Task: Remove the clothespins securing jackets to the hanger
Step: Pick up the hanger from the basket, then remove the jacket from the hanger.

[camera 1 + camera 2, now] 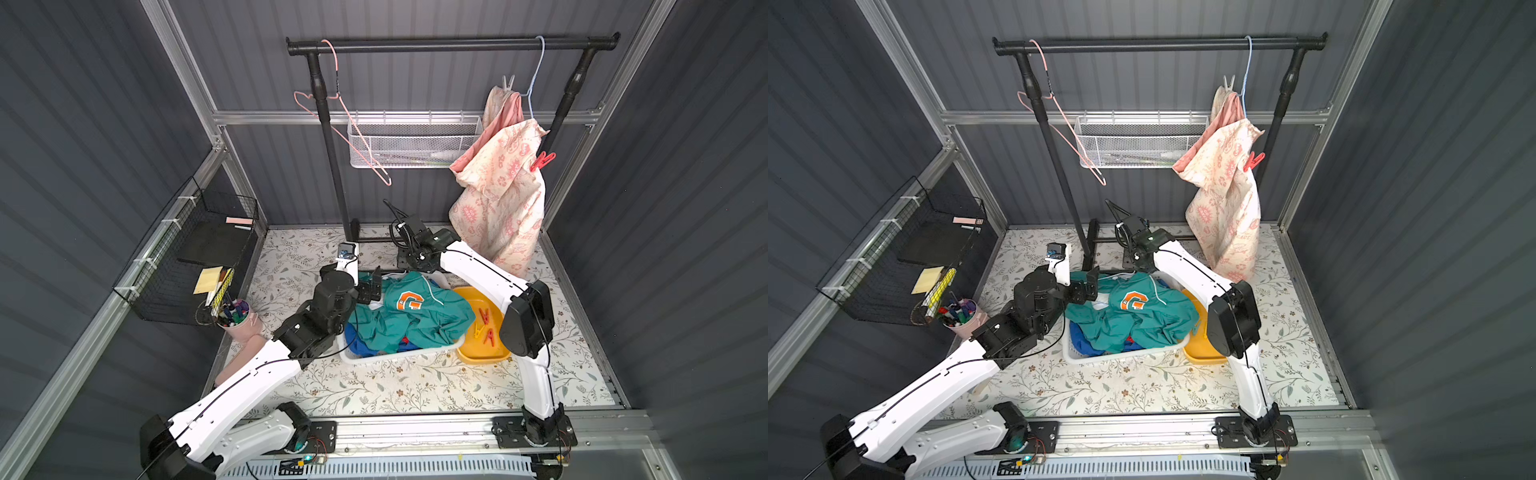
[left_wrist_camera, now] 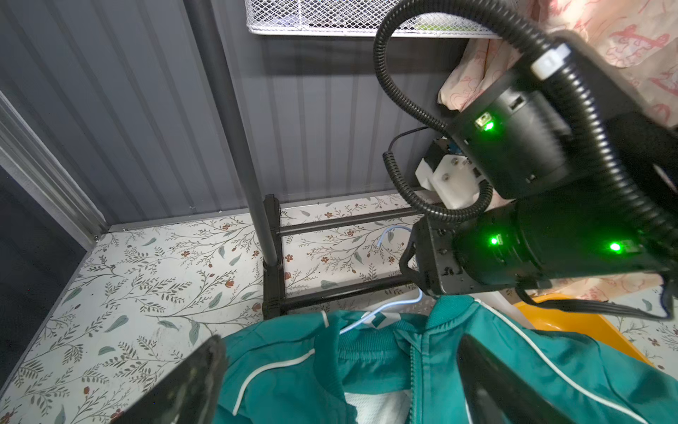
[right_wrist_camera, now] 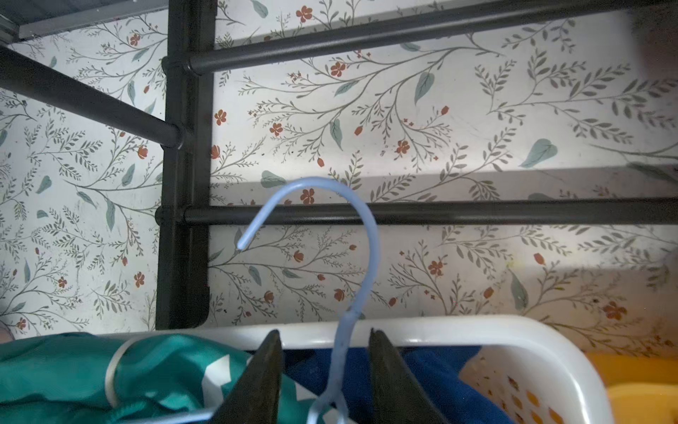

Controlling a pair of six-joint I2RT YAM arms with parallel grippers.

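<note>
We see the right gripper [image 3: 323,330] partly open, its jaws on both sides of the neck of the light-blue wire hanger [image 3: 367,227] without touching it; the left gripper [image 2: 341,341] is wide open and empty above the teal zip jacket [image 2: 440,359] in the white plastic basket [image 3: 477,330]. One red plastic clothespin [image 1: 542,161] and one whitish clothespin [image 1: 508,82] grip the hanging cream floral jacket [image 1: 503,195].

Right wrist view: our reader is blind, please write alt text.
The right gripper, jaws open, flanks the neck of a blue hanger without touching it. The hanger sticks out of a white basket holding a teal jacket, with a black rack base on the floral table beyond.
</note>
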